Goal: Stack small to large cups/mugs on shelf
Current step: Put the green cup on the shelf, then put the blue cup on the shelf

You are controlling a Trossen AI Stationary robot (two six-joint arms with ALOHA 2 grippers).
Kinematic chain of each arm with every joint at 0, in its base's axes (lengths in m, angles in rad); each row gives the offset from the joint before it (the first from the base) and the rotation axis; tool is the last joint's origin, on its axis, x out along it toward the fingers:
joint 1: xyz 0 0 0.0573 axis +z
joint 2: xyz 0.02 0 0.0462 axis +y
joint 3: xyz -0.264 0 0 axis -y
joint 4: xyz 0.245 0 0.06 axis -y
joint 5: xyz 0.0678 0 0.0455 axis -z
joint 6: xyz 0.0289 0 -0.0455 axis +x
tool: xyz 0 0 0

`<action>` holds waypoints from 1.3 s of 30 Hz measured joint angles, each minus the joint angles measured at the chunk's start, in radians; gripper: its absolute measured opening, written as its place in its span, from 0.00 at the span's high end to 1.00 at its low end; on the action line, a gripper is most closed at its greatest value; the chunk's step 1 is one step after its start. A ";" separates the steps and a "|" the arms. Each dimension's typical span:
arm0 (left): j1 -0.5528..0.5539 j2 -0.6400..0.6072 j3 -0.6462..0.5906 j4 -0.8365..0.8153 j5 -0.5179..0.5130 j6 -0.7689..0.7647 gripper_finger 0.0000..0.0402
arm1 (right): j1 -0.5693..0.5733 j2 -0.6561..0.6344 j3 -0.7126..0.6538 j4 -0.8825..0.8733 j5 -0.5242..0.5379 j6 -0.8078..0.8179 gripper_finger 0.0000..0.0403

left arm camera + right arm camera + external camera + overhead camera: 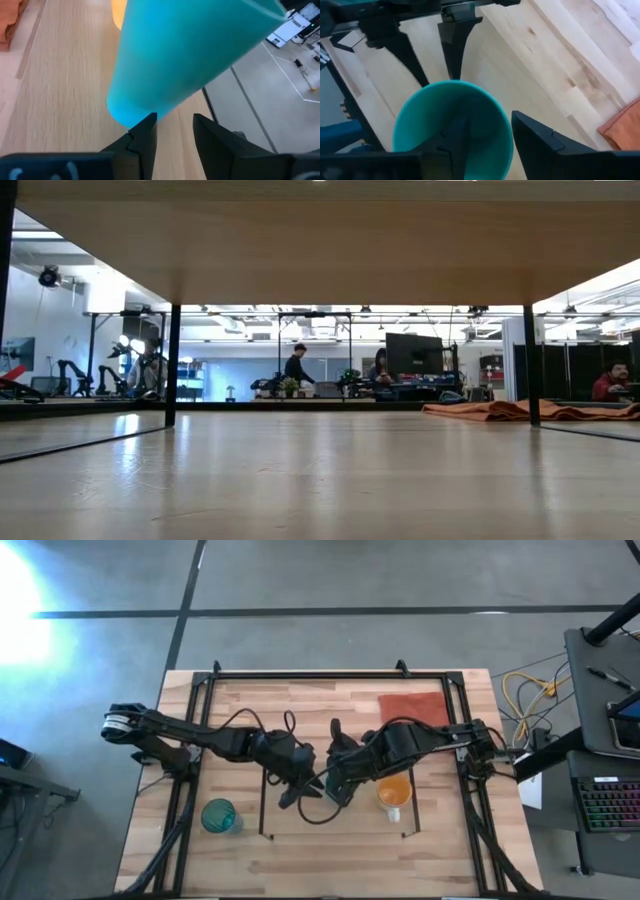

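My right gripper [335, 785] is shut on the green cup [452, 127] above the shelf [340, 825], light wood between two thin dark bars. My left gripper [300, 785] is open, with its fingers [142, 140] right at the cup's base [130, 110]; I cannot tell whether they touch it. The orange mug [393, 792] stands upright on the shelf beside the right gripper. The teal tumbler [220, 817] stands upright on the table left of the shelf. The low view shows neither grippers nor cups. My right gripper holds the green cup by its rim wall [470, 120], one finger [455, 147] inside the cup and the other [540, 145] outside. The cup is tilted, its mouth toward my right arm and its base toward my left gripper.
A red-orange cloth [413, 708] lies at the table's far right and also shows in the low view [520, 410]. A dark frame [330, 673] runs round the table. Cables loop between the two arms. People show in the room behind.
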 joint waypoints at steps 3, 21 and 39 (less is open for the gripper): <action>0.000 -0.009 -0.011 -0.004 -0.006 0.000 0.72 | 0.004 -0.006 0.007 0.001 -0.005 0.000 0.64; -0.008 -0.399 -0.009 -0.321 -0.117 0.079 0.72 | 0.051 -0.116 0.010 0.128 0.259 -0.061 0.66; -0.094 -0.668 -0.011 -1.251 -0.161 -0.158 0.72 | 0.053 -0.121 0.010 0.065 0.267 -0.021 0.66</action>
